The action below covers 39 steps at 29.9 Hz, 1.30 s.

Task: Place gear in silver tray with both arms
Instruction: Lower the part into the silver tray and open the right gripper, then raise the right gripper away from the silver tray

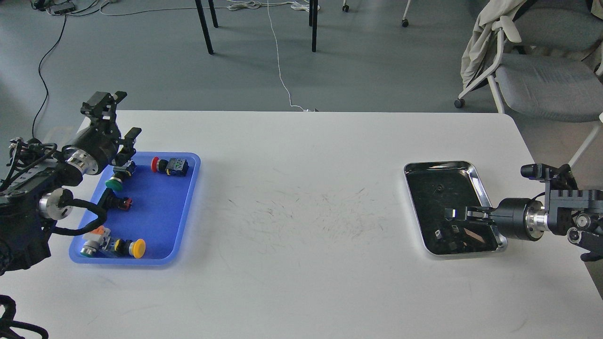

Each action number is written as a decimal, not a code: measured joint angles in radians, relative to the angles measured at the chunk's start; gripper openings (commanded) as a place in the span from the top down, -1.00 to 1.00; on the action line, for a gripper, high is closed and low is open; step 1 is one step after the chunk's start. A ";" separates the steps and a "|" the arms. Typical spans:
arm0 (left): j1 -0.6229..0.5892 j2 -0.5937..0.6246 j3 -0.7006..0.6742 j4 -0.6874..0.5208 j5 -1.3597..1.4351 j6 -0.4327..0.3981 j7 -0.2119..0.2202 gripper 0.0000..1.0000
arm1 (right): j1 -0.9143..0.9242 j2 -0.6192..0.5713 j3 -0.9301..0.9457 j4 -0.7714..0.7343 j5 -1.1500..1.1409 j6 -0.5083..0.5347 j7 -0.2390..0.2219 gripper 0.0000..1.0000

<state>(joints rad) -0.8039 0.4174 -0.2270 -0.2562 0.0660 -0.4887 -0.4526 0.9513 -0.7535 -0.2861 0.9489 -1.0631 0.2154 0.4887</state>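
The silver tray (438, 165) lies on the right of the white table (301, 197). My right gripper (451, 214) reaches in from the right and hangs low over the tray's near half, pointing left. Its fingers are dark against the tray's mirror bottom, and slightly apart. My left gripper (118, 118) is open and empty above the far left corner of the blue tray (188, 207). I can make out no gear. Small dark bits and reflections (438, 188) show in the silver tray's bottom.
The blue tray holds several push-button switches: red (168, 165), green (118, 179), yellow (128, 247), and a small black one (120, 203). A chair (532, 80) stands beyond the table's far right corner. Table legs and cables are on the floor behind.
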 measured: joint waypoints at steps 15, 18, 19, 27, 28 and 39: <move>0.000 -0.005 0.000 0.006 0.000 0.000 0.000 -0.97 | 0.004 0.000 0.073 -0.039 0.024 -0.001 0.000 -0.42; 0.001 -0.006 0.000 0.006 0.000 0.000 0.000 -0.97 | 0.009 0.000 0.106 -0.041 0.067 -0.001 0.000 -0.55; 0.003 -0.006 0.000 0.006 0.000 0.000 0.000 -0.97 | 0.010 0.000 0.117 -0.043 0.082 -0.001 0.000 -0.57; 0.003 0.000 -0.001 0.000 0.001 0.000 0.002 -0.97 | 0.011 0.007 0.242 -0.050 0.154 -0.010 0.000 -0.62; 0.003 0.002 -0.002 -0.003 0.001 0.000 0.002 -0.97 | 0.008 0.013 0.261 -0.050 0.168 -0.012 0.000 -0.62; 0.006 0.000 -0.011 -0.019 -0.018 0.000 0.002 -0.97 | -0.022 0.054 0.335 -0.044 0.513 -0.123 0.000 -0.77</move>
<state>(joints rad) -0.7979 0.4178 -0.2379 -0.2752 0.0477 -0.4888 -0.4506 0.9290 -0.6997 0.0485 0.9049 -0.5499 0.0928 0.4887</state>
